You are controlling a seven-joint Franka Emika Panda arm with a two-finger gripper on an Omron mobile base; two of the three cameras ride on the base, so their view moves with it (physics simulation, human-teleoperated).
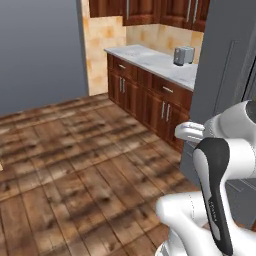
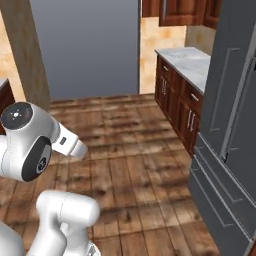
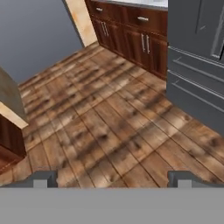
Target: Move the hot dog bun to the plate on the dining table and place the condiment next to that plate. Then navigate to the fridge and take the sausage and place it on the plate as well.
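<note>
The tall grey fridge [image 1: 220, 60] stands at the right with its doors shut; it also fills the right side of the right base view [image 2: 235, 100]. Its wide base drawers [image 3: 192, 96] show in the hand view. My gripper [image 3: 113, 179] hangs open over the wooden floor, its two fingertips [image 3: 43, 178] far apart with nothing between them. The arm is folded close to the base. The hot dog bun, the plate, the dining table, the condiment and the sausage are out of view.
A marble counter [image 1: 150, 60] on dark wood cabinets runs along the orange-tiled wall left of the fridge, with a metal toaster [image 1: 183, 55] on it. Open wooden floor [image 1: 75, 170] lies ahead. A tiled post [image 2: 25, 50] and a cabinet corner [image 3: 8, 135] stand at the left.
</note>
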